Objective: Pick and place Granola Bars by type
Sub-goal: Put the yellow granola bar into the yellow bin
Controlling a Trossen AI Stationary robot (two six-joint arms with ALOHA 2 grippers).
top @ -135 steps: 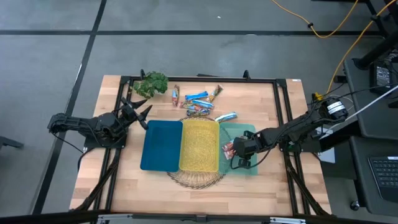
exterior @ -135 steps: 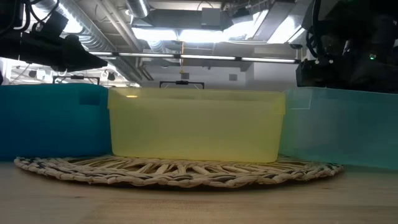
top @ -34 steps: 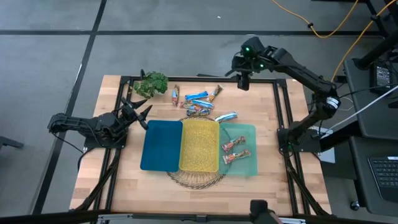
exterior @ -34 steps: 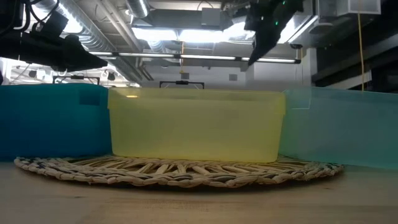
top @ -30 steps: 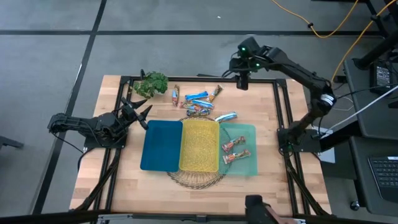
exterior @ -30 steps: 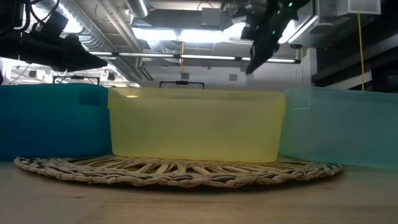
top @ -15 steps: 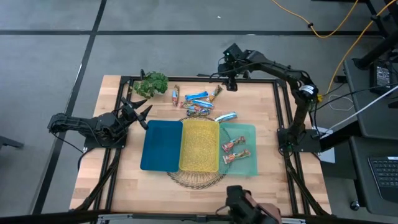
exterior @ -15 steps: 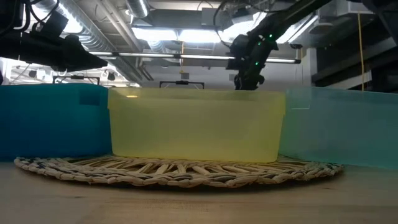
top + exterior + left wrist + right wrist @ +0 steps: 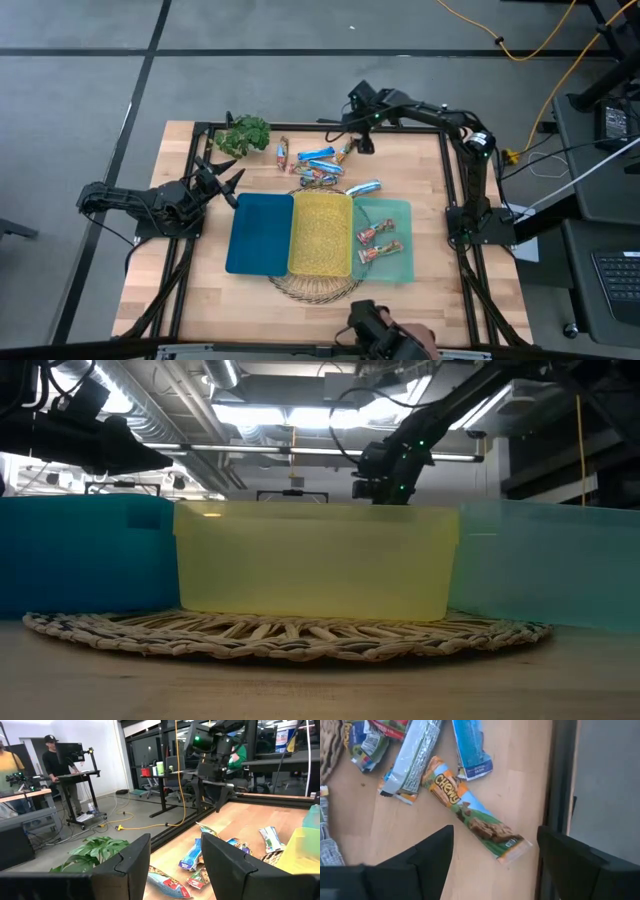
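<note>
While glossy, a flat foil bar (image 9: 475,819) lies beneath open right gripper (image 9: 492,857).

From table height, the yellow bin (image 9: 316,560) hides the granola bars behind it; beside it, my left gripper's fingers are in view.

Orange-green-brown bar (image 9: 476,821), blue bar (image 9: 471,745), yellow bin (image 9: 320,235), teal bin (image 9: 259,233)

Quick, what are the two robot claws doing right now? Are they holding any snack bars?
Left gripper: open, empty, waiting at the table's left side.
Right gripper: open, empty, hovering above the Chewy bar at the far edge.
</note>
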